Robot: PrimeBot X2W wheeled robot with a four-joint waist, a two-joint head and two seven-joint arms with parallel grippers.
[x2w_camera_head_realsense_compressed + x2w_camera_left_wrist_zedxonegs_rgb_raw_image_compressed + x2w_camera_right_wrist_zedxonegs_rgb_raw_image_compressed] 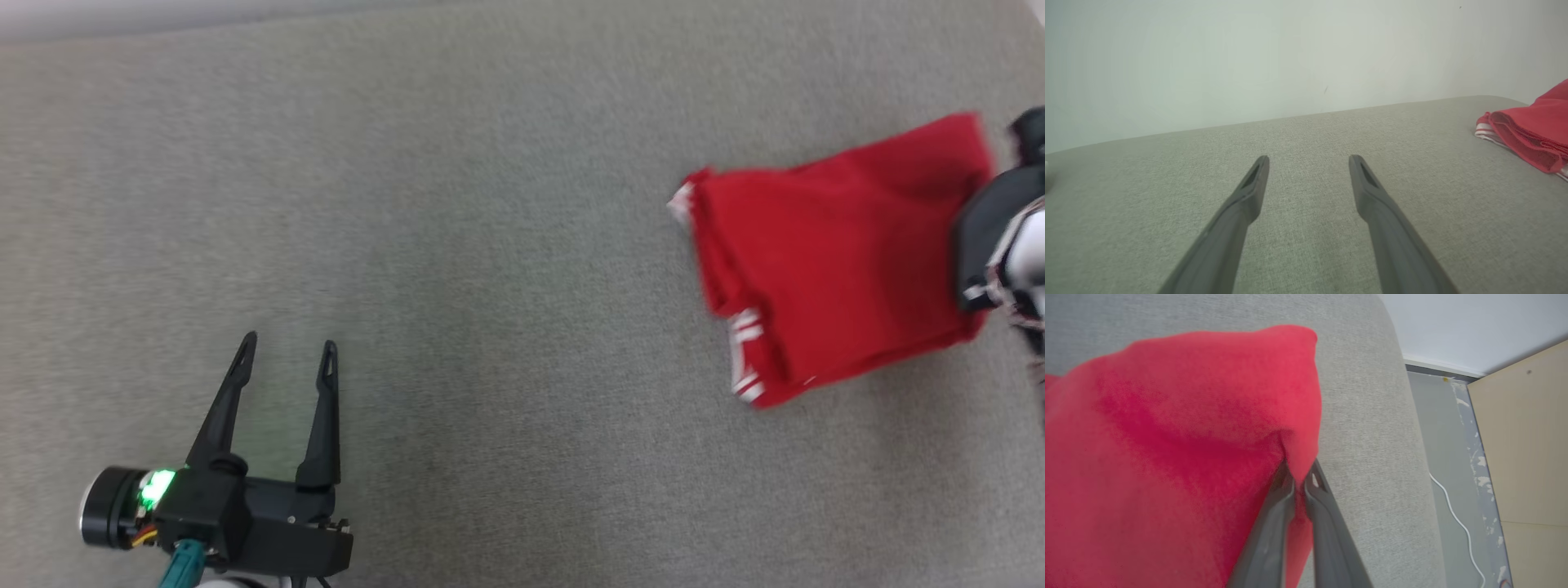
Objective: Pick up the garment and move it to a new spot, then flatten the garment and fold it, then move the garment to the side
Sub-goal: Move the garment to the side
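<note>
Garment [833, 261]: red with white-striped trim, folded, lying toward the right of the grey surface [457, 204].
Right gripper [1299, 477]: 2 fingers pressed together, pinching a fold at the garment's edge.
Left gripper [289, 343]: 2 fingers spread, empty, over the surface, well apart from the garment.

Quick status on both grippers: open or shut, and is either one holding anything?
Left gripper: open, holding nothing.
Right gripper: shut on a fold of the red garment.
</note>
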